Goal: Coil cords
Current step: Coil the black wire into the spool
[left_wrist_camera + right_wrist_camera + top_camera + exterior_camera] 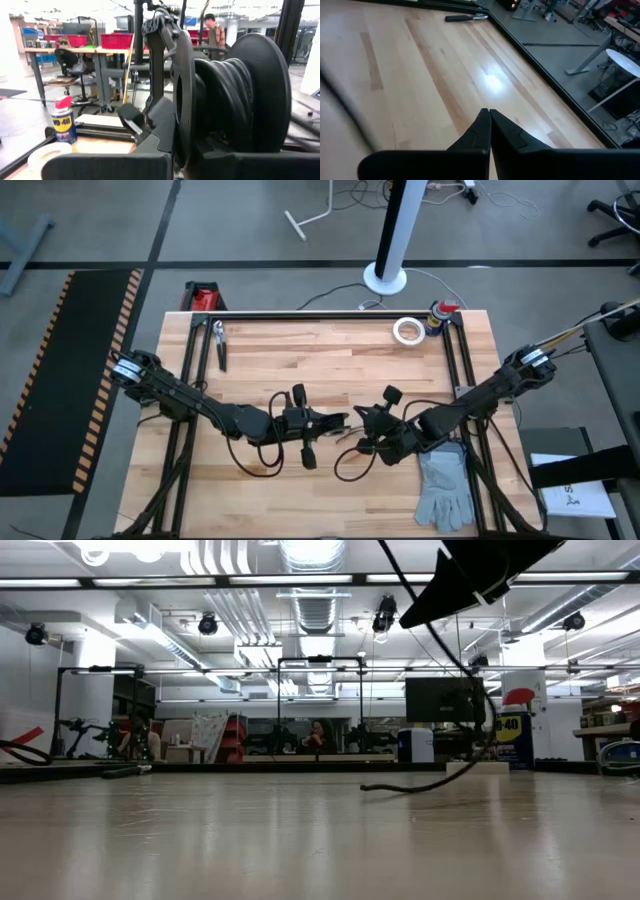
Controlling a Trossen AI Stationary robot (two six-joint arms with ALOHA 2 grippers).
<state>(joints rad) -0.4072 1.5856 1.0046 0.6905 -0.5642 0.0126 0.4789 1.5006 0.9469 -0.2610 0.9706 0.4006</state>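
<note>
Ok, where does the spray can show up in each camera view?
High view: the spray can is upper right of centre, just right of the white tape roll.
Low view: far right, in the background, blue and yellow.
Left wrist view: lower left, red cap.
Right wrist view: not in it.
Shared landmark: the tape roll, beside the can in the high and left wrist views.

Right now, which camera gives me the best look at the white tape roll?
The high view: the white tape roll lies whole and unobstructed near the table's far edge, beside the WD-40 can. The left wrist view catches only part of it at the frame's lower corner. I can't pick it out in the low or right wrist views.
</note>
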